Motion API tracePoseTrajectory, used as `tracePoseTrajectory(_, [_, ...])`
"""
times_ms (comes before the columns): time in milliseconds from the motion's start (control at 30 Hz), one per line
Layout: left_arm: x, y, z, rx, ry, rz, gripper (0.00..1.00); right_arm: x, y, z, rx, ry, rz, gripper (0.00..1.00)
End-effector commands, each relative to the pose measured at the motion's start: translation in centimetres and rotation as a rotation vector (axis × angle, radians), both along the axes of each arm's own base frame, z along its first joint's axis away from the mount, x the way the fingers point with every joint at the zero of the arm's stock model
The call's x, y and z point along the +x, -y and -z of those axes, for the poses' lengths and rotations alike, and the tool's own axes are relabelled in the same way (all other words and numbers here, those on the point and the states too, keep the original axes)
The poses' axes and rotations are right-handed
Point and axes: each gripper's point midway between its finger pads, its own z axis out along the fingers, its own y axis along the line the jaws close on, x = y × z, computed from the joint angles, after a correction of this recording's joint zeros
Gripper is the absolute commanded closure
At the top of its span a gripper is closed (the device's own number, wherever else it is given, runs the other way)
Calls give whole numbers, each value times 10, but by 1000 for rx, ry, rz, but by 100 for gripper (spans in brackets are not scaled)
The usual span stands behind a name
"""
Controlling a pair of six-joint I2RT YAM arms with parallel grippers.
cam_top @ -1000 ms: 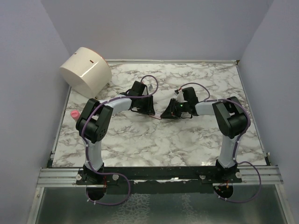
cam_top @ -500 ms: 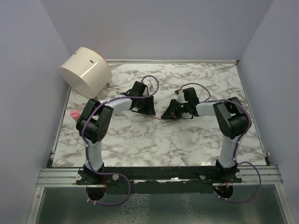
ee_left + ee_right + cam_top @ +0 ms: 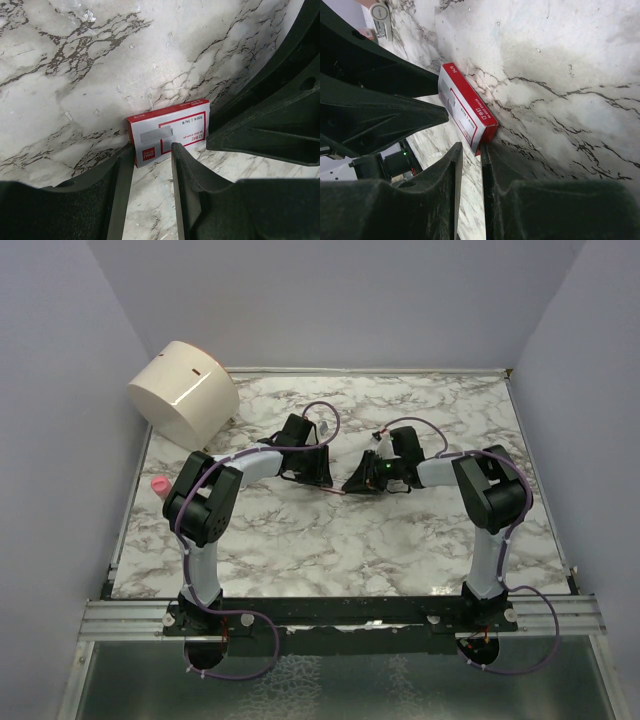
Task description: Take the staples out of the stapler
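Observation:
The pink stapler (image 3: 157,483) lies at the table's far left edge, far from both grippers; its silvery part (image 3: 380,15) shows small at the top left of the right wrist view. No staple strip is visible. A red-and-white staple box (image 3: 167,131) is held on edge between the two grippers (image 3: 465,110). My left gripper (image 3: 152,150) is closed on the box's near end. My right gripper (image 3: 471,150) meets the box's red corner from the other side, its jaws a narrow gap apart with that corner between them.
A big cream drum (image 3: 185,390) lies on its side at the back left corner. The two grippers (image 3: 325,478) (image 3: 352,485) nearly touch tip to tip at mid-table. Walls enclose the marble table (image 3: 330,540) on three sides.
The right gripper has crept a little to the left, closer to the left gripper and the box. The left arm has stayed put.

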Motion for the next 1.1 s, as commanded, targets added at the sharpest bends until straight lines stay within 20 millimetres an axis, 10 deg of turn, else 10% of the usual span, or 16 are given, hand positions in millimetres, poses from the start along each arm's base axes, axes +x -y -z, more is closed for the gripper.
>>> tracePoseTrajectory(0, [-13,-3,16,39,-51,16,61,7,-8,-8,36,35,-20,78])
tracePoseTrajectory(367, [-2,-19,4,105,32,-25,54,4,28,-19,-202,131,14,60])
tracePoseTrajectory(600, [14,-42,-65,101,225,-98,30,1,72,-59,-454,349,-46,35])
tracePoseTrajectory(800, [12,-79,-187,108,541,-176,15,1,77,-203,-528,679,-2,27])
tracePoseTrajectory(967, [-7,-114,-314,61,824,-291,7,-34,91,-344,-395,1015,93,0])
tracePoseTrajectory(1067, [-29,-140,-378,31,981,-371,2,-63,112,-401,-352,1170,185,1])
